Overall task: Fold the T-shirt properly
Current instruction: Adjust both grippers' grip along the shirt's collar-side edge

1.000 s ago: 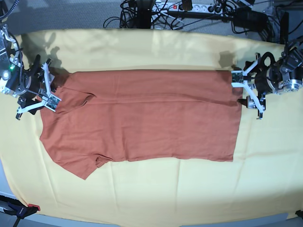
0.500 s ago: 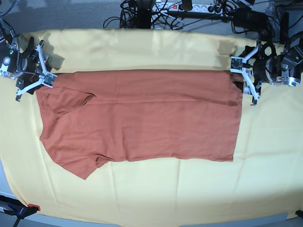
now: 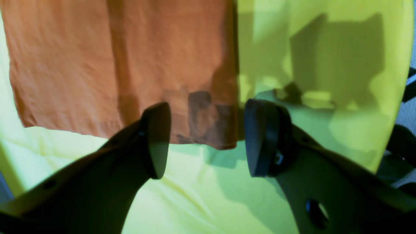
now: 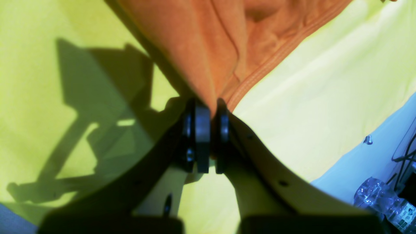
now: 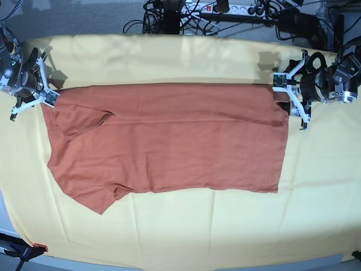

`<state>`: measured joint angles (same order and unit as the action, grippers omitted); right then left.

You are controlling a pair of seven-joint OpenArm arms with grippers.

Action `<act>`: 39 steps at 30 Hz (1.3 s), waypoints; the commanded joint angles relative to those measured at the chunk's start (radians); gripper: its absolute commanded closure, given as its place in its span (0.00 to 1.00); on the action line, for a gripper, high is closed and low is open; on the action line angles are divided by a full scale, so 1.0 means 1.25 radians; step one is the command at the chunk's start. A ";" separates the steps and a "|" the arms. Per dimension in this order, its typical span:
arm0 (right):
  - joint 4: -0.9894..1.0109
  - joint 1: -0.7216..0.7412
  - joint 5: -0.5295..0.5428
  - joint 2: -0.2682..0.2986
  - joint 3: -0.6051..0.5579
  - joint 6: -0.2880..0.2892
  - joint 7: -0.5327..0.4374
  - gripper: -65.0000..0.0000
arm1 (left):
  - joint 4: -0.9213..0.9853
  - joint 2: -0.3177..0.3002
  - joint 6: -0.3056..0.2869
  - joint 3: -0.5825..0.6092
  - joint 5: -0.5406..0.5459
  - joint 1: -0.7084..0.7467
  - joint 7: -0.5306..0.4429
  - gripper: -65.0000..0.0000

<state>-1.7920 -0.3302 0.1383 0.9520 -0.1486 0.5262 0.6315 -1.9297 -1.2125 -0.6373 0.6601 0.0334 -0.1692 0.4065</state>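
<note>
The rust-orange T-shirt [image 5: 169, 141] lies flat on the pale yellow cloth [image 5: 169, 59], neck end at the left and hem at the right. My right gripper [image 5: 48, 99] is at the shirt's far left corner. In the right wrist view the gripper [image 4: 210, 130] is shut on a pinch of shirt fabric [image 4: 224, 42] beside a ribbed seam. My left gripper [image 5: 286, 99] is at the far right hem corner. In the left wrist view it [image 3: 208, 139] is open, its fingers on either side of the shirt's corner [image 3: 113, 65] and apart from it.
Cables and a power strip [image 5: 214, 8] run behind the table's back edge. A plastic bottle [image 4: 380, 198] lies on the floor beyond the cloth's edge. A red-tipped clamp [image 5: 36, 247] sits at the front left corner. The yellow cloth reaches past the shirt on all sides.
My right gripper has moved back and left, and closed on the shirt's far left corner. My left gripper has moved back a little along the hem's far corner.
</note>
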 commanded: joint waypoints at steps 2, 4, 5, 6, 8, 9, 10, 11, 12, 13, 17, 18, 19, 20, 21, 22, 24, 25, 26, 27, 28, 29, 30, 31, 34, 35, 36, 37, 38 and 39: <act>-0.007 0.009 0.005 0.019 0.009 -0.010 0.001 1.00 | 0.002 -0.016 -0.022 -0.011 0.001 -0.009 -0.006 0.44; -0.007 0.009 0.031 0.019 0.009 -0.010 0.013 0.97 | 0.016 -0.016 -0.049 -0.011 0.001 -0.009 -0.008 0.44; -0.007 0.009 0.042 0.019 0.009 -0.010 0.014 0.91 | 0.026 -0.016 -0.049 -0.011 0.001 -0.009 -0.009 0.44; -0.007 0.009 0.049 0.019 0.009 -0.011 0.015 0.85 | 0.035 -0.016 -0.049 -0.011 0.001 -0.009 -0.013 0.44; -0.007 0.009 0.057 0.019 0.009 -0.012 0.014 0.78 | 0.055 -0.016 -0.049 -0.011 0.001 -0.009 -0.034 0.44; -0.007 0.009 0.057 0.019 0.009 -0.012 0.012 0.77 | 0.065 -0.016 -0.049 -0.011 0.000 -0.009 -0.052 0.44; -0.007 0.010 0.057 0.019 0.009 -0.012 0.012 0.77 | 0.075 -0.016 -0.049 -0.011 -0.005 -0.009 -0.074 0.44; -0.007 0.009 0.057 0.019 0.009 -0.011 0.012 0.77 | 0.085 -0.013 -0.049 -0.011 -0.021 -0.009 -0.098 0.44; -0.007 0.009 0.057 0.019 0.009 -0.012 0.012 0.77 | 0.097 -0.007 -0.049 -0.011 -0.041 -0.009 -0.117 0.44; -0.007 0.009 0.057 0.019 0.009 -0.012 0.013 0.77 | 0.109 0.002 -0.047 -0.011 -0.057 -0.009 -0.126 0.44; -0.007 0.009 0.057 0.019 0.009 -0.012 0.013 0.77 | 0.157 0.060 -0.013 -0.011 -0.084 -0.009 -0.137 0.44; -0.007 0.010 0.057 0.019 0.009 -0.012 0.013 0.77 | 0.167 0.074 -0.009 -0.011 -0.084 -0.009 -0.136 0.44; -0.007 0.010 0.057 0.019 0.009 -0.012 0.013 0.77 | 0.173 0.087 -0.001 -0.011 -0.084 -0.009 -0.136 0.44; -0.007 0.010 0.057 0.019 0.009 -0.012 0.013 0.77 | 0.175 0.096 0.005 -0.011 -0.084 -0.009 -0.136 0.46; -0.007 0.010 0.057 0.019 0.009 -0.011 0.013 0.77 | 0.173 0.101 0.005 -0.011 -0.084 -0.009 -0.136 0.50; -0.007 0.010 0.057 0.019 0.009 -0.011 0.013 0.77 | 0.169 0.102 0.004 -0.011 -0.084 -0.009 -0.133 0.58; -0.007 0.012 0.057 0.019 0.009 -0.011 0.013 0.77 | 0.152 0.101 0.004 -0.011 -0.083 -0.012 -0.110 0.73; -0.007 0.012 0.057 0.019 0.009 -0.011 0.012 0.77 | 0.140 0.101 0.004 -0.011 -0.083 -0.013 -0.088 0.77; -0.007 0.011 0.057 0.019 0.009 -0.011 0.013 0.77 | 0.127 0.100 0.004 -0.011 -0.082 -0.016 -0.068 0.78; -0.007 0.012 0.057 0.019 0.009 -0.011 0.012 0.77 | 0.112 0.096 0.004 -0.011 -0.075 -0.016 -0.053 0.77; -0.007 0.011 0.057 0.019 0.009 -0.011 0.013 0.77 | 0.098 0.089 0.004 -0.011 -0.066 -0.019 -0.048 0.77; -0.007 0.012 0.056 0.019 0.009 -0.011 0.013 0.77 | 0.085 0.081 0.004 -0.011 -0.059 -0.023 -0.048 0.75; -0.007 0.012 0.056 0.019 0.009 -0.011 0.013 0.77 | 0.073 0.072 0.004 -0.011 -0.059 -0.025 -0.049 0.72; -0.007 0.011 0.056 0.019 0.009 -0.011 0.013 0.77 | 0.063 0.063 0.004 -0.011 -0.059 -0.026 -0.049 0.68; -0.007 0.011 0.057 0.019 0.009 -0.012 0.015 0.77 | 0.053 0.044 0.004 -0.011 -0.059 -0.027 -0.049 0.52; -0.007 0.011 0.056 0.019 0.009 -0.012 0.015 0.77 | 0.053 0.041 0.004 -0.011 -0.058 -0.027 -0.049 0.49; -0.007 0.011 0.056 0.019 0.009 -0.012 0.015 0.77 | 0.053 0.039 0.004 -0.011 -0.058 -0.026 -0.049 0.47; -0.007 0.011 0.057 0.019 0.009 -0.012 0.015 0.77 | 0.053 0.039 0.005 -0.011 -0.059 -0.026 -0.049 0.47; -0.007 0.011 0.057 0.019 0.009 -0.011 0.015 0.77 | 0.053 0.039 0.005 -0.011 -0.059 -0.026 -0.049 0.47; -0.007 0.011 0.057 0.019 0.009 -0.011 0.015 0.77 | 0.053 0.039 0.005 -0.011 -0.059 -0.026 -0.049 0.47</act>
<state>-1.7920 -0.3271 0.2131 0.9504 -0.1486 0.5228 0.6563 -1.8553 -1.1435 -0.6395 0.6601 -0.0418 -0.1833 0.3492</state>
